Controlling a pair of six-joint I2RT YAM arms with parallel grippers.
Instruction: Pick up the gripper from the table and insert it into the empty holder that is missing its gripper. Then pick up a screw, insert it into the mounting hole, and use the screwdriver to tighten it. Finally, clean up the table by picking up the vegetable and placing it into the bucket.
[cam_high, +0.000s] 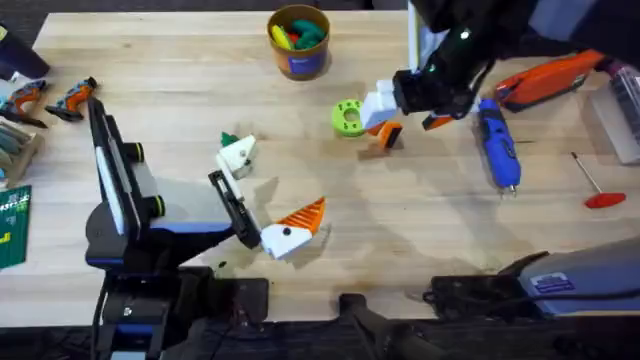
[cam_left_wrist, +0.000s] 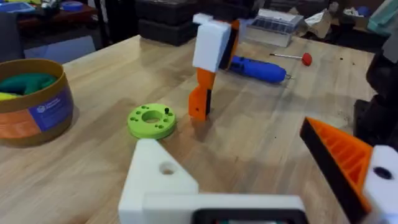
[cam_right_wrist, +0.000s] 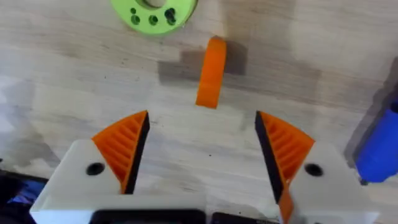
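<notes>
Now the right gripper (cam_right_wrist: 202, 146) is spread wide above the gripper (cam_right_wrist: 211, 71), which looks light and stiff; better pinch its flat sides.

My overhead camera looks down and forward across the table (cam_high: 150, 90). My left wrist camera looks low across it, the disc (cam_left_wrist: 152, 121) close. My right wrist camera stares straight down, near. All share that disc, the bucket (cam_high: 298, 42) at its 11 o'clock overhead.

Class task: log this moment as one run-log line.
right gripper: open, above gripper | left gripper: holder bare | screwdriver: on table
</notes>
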